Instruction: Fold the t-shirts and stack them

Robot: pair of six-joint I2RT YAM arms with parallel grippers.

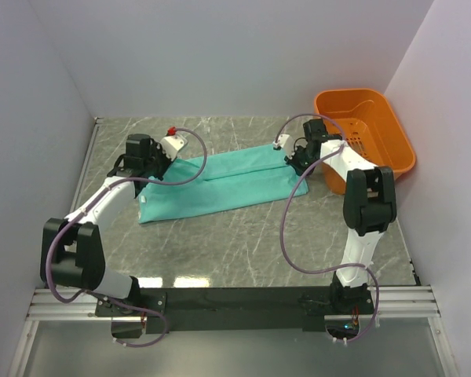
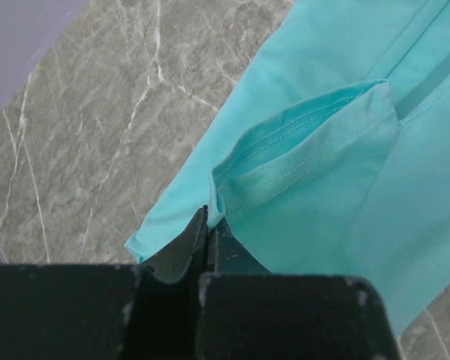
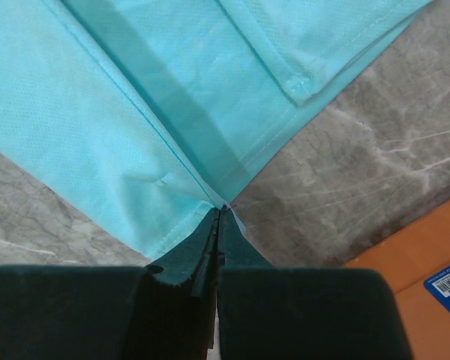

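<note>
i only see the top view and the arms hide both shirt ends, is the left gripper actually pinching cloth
observer: yes, in the left wrist view the left gripper is shut on the shirt, at the edge by a sleeve hem.
operator: and the right one, has it got cloth or just table
observer: cloth. In the right wrist view the right gripper is shut on a folded corner of the shirt, with bare table between that corner and the basket.
</note>
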